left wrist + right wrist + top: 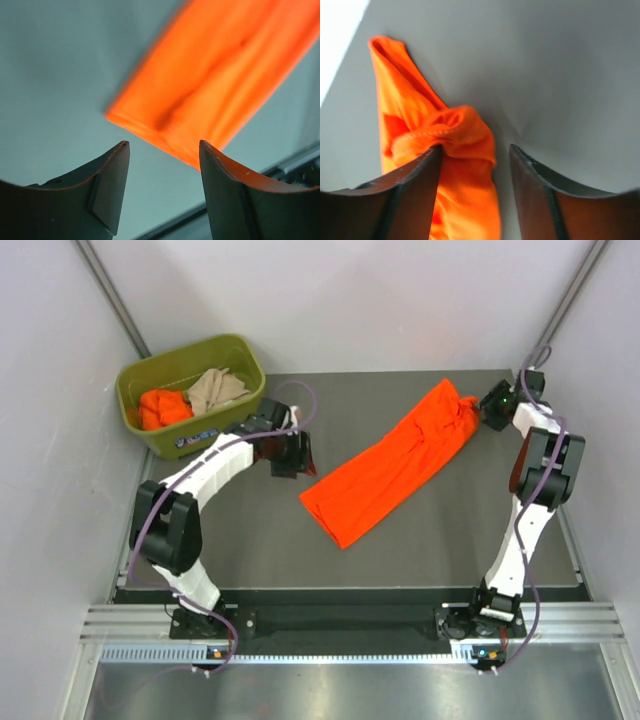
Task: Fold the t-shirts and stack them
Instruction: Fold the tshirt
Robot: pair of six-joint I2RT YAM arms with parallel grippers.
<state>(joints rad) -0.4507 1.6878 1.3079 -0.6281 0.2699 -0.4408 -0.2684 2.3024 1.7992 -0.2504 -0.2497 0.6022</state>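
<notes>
We had the orange t-shirt lying diagonally mid-frame on the desk, left hand and right hand both spread open beside its ends.

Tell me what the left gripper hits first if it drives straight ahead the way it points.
Probably the near end of the orange shirt, lying just ahead of the open left gripper. It points steeply down, so it may touch the table just short of the cloth; depth is unclear.

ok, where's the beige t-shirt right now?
Top view, far left: the beige t-shirt lies crumpled in the olive-green bin beside a bunched orange t-shirt, just beyond the left claw.
</notes>
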